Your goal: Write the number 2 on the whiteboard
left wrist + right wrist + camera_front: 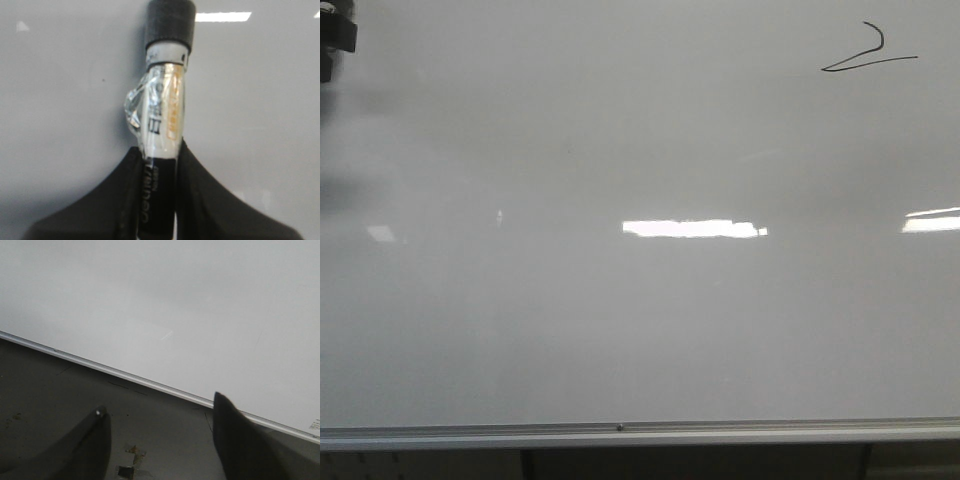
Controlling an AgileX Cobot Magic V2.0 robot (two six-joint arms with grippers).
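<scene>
Near edge: silver frame of the whiteboard point(640, 432) runs across the front view. Right gripper point(160, 412), seen only in its wrist view, jaws parted and empty, over the frame edge and dark surface beside the board. Left gripper point(159, 165) clenched on a capped marker point(162, 115), seen in its wrist view and partly at the top left edge of the front view. Far right: the number 2 point(868, 55), visible only from the front.

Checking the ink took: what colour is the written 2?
Black, clearest in the front view: number 2.
</scene>
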